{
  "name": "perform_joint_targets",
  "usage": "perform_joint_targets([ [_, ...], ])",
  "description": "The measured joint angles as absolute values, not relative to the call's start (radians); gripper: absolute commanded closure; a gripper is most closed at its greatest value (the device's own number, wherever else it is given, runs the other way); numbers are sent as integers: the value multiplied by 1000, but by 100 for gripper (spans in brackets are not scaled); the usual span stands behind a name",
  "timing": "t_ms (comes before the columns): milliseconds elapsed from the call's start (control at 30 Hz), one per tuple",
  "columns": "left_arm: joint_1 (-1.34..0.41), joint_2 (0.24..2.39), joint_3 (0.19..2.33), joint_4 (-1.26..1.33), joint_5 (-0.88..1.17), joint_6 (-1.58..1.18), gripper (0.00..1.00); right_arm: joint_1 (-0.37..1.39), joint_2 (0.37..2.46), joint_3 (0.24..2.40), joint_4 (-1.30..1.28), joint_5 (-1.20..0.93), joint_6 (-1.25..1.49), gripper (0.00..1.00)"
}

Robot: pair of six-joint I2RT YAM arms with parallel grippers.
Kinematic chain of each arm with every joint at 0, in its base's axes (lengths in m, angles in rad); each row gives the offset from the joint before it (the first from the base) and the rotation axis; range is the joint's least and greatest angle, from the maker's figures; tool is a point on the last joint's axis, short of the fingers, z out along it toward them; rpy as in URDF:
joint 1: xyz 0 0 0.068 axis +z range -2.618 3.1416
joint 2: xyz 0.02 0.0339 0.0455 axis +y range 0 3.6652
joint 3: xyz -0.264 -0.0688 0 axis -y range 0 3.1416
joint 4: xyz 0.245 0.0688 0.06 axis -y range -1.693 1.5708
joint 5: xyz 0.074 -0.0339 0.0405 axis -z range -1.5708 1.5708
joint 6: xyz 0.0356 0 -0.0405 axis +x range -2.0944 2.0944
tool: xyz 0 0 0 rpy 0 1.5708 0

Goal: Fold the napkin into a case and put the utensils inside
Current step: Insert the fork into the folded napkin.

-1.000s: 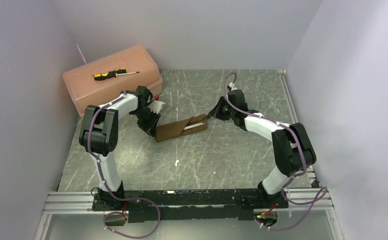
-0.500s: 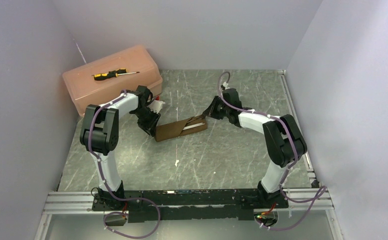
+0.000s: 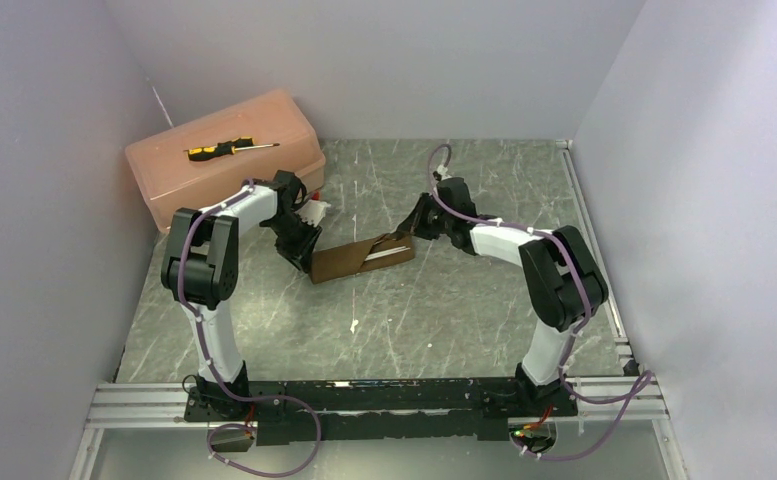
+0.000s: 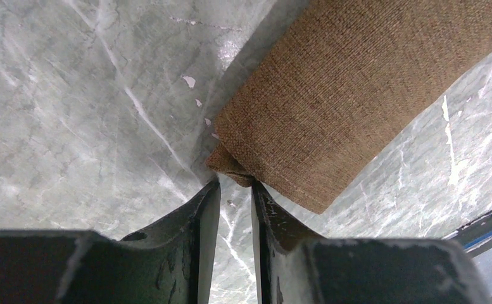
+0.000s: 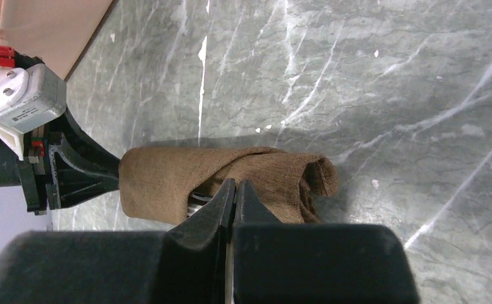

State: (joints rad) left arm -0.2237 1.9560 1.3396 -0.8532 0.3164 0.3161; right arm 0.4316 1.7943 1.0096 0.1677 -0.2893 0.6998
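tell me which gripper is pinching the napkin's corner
The left gripper: it pinches the napkin by a corner. The right gripper is at the open end.

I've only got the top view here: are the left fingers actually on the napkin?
Observer: In the left wrist view the left fingers are nearly shut, with a napkin corner right at their tips. Whether they grip it is unclear.
Operator: And the right side?
Observer: The right fingers are pressed together, tips at the napkin's open fold.
Operator: Anything inside yet?
Observer: A silvery utensil edge peeks from under the flap.
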Motion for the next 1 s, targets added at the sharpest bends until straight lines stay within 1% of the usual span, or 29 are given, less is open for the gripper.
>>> perform_joint_targets([
  [367, -224, 1957, 1341, -853, 317, 316, 70, 463, 1837, 1038, 179, -289, 704, 99],
  [467, -224, 1957, 1341, -853, 317, 316, 70, 463, 1847, 1043, 182, -289, 705, 92],
  [600, -224, 1957, 1341, -853, 317, 316, 70, 463, 1870, 1048, 181, -286, 698, 79],
  [767, -224, 1957, 1342, -854, 317, 318, 70, 466, 1897, 1050, 159, -265, 669, 68],
  [900, -224, 1957, 1342, -854, 317, 319, 71, 466, 1898, 1090, 115, -250, 628, 61],
  [1000, -224, 1957, 1343, -856, 316, 319, 71, 466, 1898, 1127, 73, -232, 588, 60],
])
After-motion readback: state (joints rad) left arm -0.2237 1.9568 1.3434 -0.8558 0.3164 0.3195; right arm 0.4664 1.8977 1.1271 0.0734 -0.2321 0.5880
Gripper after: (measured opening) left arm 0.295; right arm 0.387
